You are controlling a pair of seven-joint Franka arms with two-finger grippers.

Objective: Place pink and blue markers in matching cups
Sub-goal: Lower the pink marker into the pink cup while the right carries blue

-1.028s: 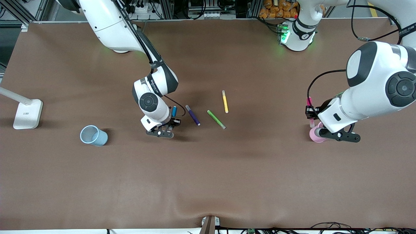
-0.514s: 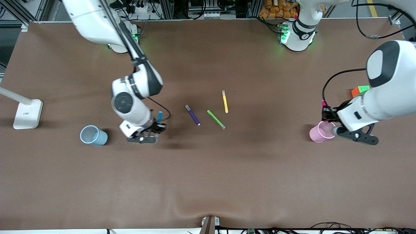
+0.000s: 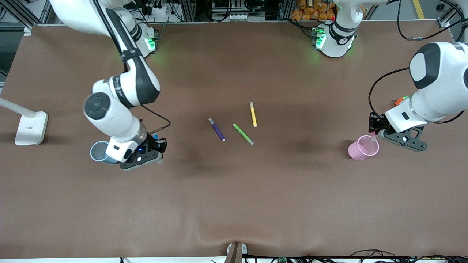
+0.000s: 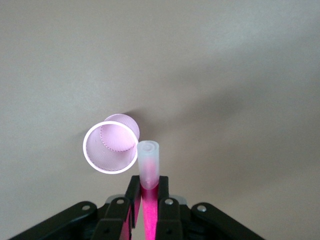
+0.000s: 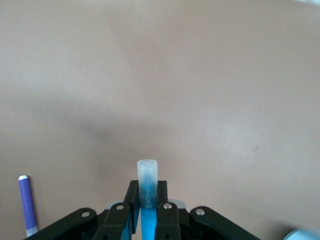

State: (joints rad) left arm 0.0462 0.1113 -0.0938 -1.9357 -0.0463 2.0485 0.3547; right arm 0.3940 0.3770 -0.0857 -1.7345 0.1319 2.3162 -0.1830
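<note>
**Both arms carrying markers beside their matching cups**

The left gripper (image 4: 149,210) is hanging in the air just beside the pale pink mesh-walled cup (image 3: 362,149), which is standing upright toward the left arm's end of the brown table (image 3: 234,204). Its fingers are clenching the slim magenta-pink marker (image 4: 148,167), whose paler, translucent end is pointing downward. In the left wrist view that pale end is sitting right at the cup's white rim, not inside the opening. From the front, the left gripper (image 3: 373,128) is showing over the edge of the cup on the side toward the robots' bases.

The right gripper (image 5: 147,212) is grasping the slim bright blue marker (image 5: 147,187) in the same way, with its greyish translucent tip pointing down over bare table. From the front, the right gripper (image 3: 158,144) is hanging near the light blue mesh-walled cup (image 3: 98,151), which is standing toward the right arm's end of the table and is partly hidden by the arm's wrist. A short piece of the blue marker (image 3: 155,137) is showing above the fingers.

A dark purple pen (image 3: 216,129), a green pen (image 3: 243,134) and a yellow pen (image 3: 253,114) are lying near the table's middle, apart from one another. A white lamp base (image 3: 31,128) is standing at the right arm's end of the table.
</note>
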